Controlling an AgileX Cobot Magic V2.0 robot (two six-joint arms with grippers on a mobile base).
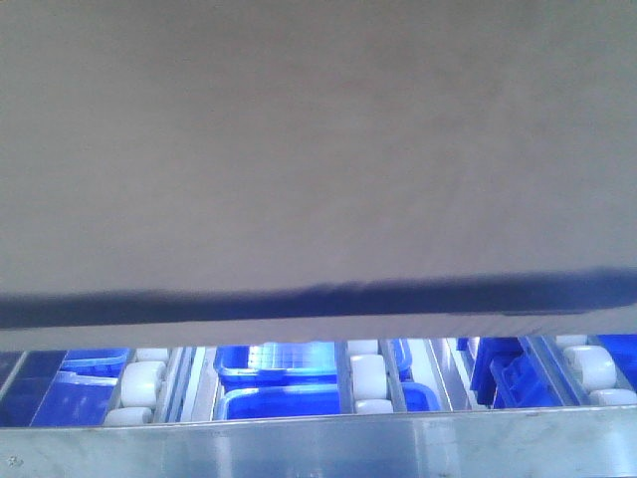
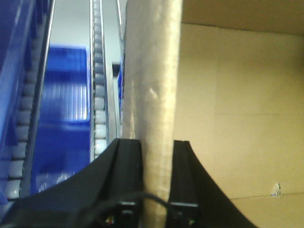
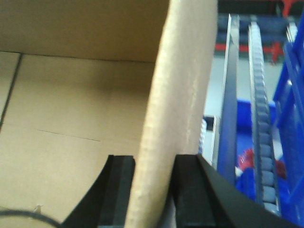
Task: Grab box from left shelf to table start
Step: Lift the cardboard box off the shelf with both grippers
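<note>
The box [image 1: 318, 149] is a large brown carton that fills the upper part of the front view, with a dark band along its lower edge. It hangs just above the left shelf [image 1: 318, 448]. In the left wrist view, my left gripper [image 2: 157, 147] is shut on the box's upright side wall [image 2: 152, 85], with one black finger on each face. In the right wrist view, my right gripper [image 3: 154, 164] clamps the opposite wall [image 3: 183, 85] the same way. Both wrist views show the box's bare inside. The table is out of view.
White rollers [image 1: 368, 378] sit between metal tracks behind the shelf's shiny front rail. Blue plastic bins [image 1: 279, 403] lie under the tracks. Roller tracks [image 2: 99, 95] and a blue bin [image 2: 66, 85] run beside the left gripper. A roller track [image 3: 261, 123] and a blue crate [image 3: 294, 95] flank the right gripper.
</note>
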